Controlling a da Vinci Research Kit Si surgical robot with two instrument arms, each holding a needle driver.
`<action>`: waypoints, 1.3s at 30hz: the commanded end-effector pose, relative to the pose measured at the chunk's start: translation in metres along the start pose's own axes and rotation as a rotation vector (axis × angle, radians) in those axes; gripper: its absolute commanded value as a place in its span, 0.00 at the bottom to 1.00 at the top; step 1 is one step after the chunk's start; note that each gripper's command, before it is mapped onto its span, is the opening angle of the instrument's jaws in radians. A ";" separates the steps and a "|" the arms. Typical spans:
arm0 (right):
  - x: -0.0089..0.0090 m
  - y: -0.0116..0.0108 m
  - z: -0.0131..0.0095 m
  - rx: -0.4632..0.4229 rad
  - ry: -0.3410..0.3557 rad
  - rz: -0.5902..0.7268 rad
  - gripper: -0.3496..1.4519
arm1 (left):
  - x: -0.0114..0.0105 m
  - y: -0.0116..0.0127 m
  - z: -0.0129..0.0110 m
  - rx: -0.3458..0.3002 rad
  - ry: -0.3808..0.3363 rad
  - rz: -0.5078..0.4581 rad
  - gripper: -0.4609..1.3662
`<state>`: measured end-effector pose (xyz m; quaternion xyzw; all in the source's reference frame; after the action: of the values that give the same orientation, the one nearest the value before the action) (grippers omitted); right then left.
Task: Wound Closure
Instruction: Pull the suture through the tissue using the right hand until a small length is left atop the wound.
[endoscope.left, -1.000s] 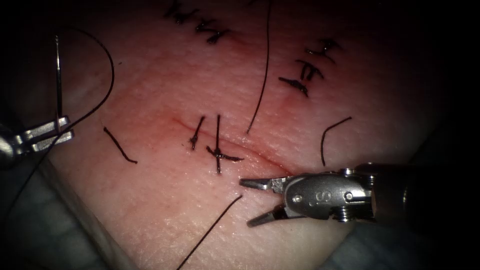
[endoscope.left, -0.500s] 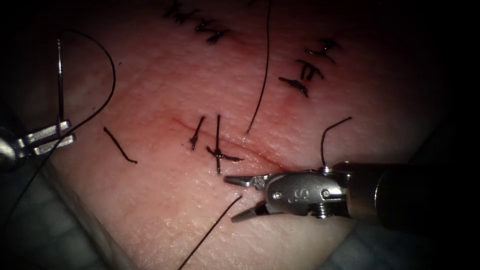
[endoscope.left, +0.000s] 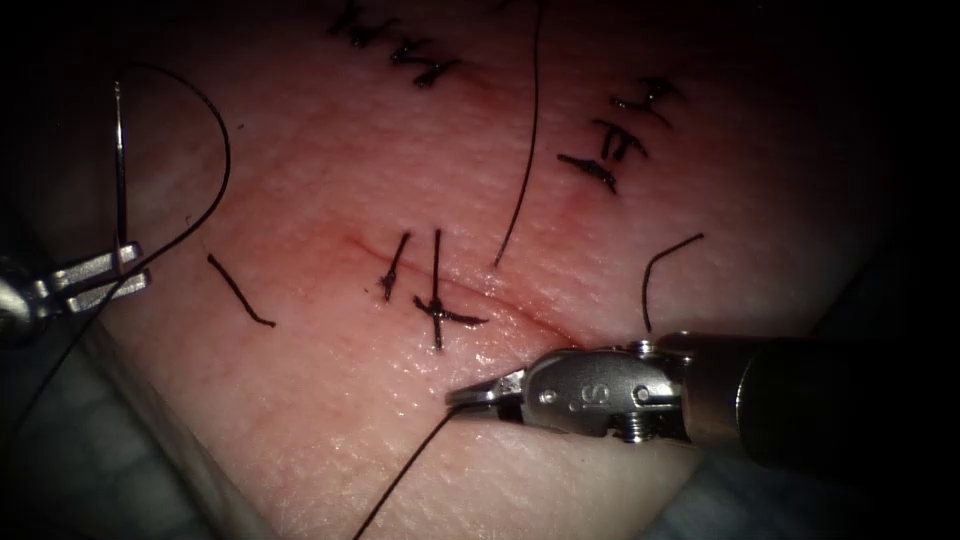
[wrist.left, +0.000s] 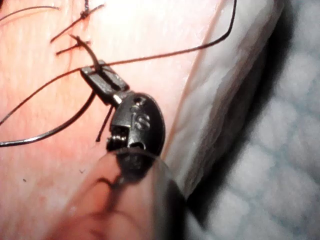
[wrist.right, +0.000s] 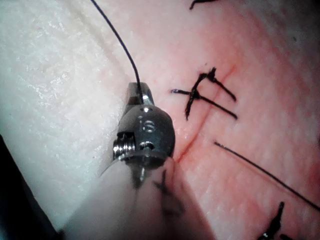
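Observation:
On the tissue (endoscope.left: 300, 420), the cut (endoscope.left: 525, 312) runs slanting, with two dark stitches (endoscope.left: 436, 303) across it. Left of the cut, off the tissue's edge, my left tool (endoscope.left: 138, 266) is shut on the curved needle (endoscope.left: 120, 170) near its lower end. The needle stands upright, free of the tissue. Its thread (endoscope.left: 222, 150) arcs from the needle's top down past the jaws. In the left wrist view the same jaws (wrist.left: 96, 73) clamp the needle. Just below the cut, my right tool (endoscope.left: 468, 396) is shut on a thread strand (endoscope.left: 400, 482) near where it leaves the skin. The right wrist view shows those jaws (wrist.right: 138, 91) closed on that thread (wrist.right: 116, 40).
Older rows of stitches (endoscope.left: 615, 140) sit at the back, with another row (endoscope.left: 400, 50) farther right. Loose cut ends of thread lie left (endoscope.left: 240, 292) and right (endoscope.left: 660, 270) of the cut. A long strand (endoscope.left: 527, 150) hangs down the middle. The tissue's edge (endoscope.left: 180, 440) drops onto cloth at the lower left.
My right tool slid left and slightly down, and its open jaws closed on the thread near where it leaves the skin below the cut. The left tool with the needle barely moved.

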<state>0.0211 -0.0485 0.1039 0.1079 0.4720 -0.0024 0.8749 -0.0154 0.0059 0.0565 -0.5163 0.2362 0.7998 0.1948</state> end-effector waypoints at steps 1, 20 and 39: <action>0.0003 0.0000 -0.0001 -0.004 0.002 0.008 0.00 | -0.0001 0.0000 0.0001 -0.004 0.001 0.000 0.06; 0.0022 -0.0024 -0.0016 0.039 -0.014 -0.011 0.00 | -0.0005 -0.0004 0.0007 -0.008 0.004 -0.003 0.06; 0.0089 -0.0119 -0.0004 0.115 0.013 -0.040 0.00 | 0.0001 -0.0025 0.0025 -0.013 0.014 -0.019 0.06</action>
<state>0.0247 -0.0598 0.0937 0.1514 0.4792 -0.0478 0.8632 -0.0159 0.0095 0.0569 -0.5244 0.2307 0.7950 0.1994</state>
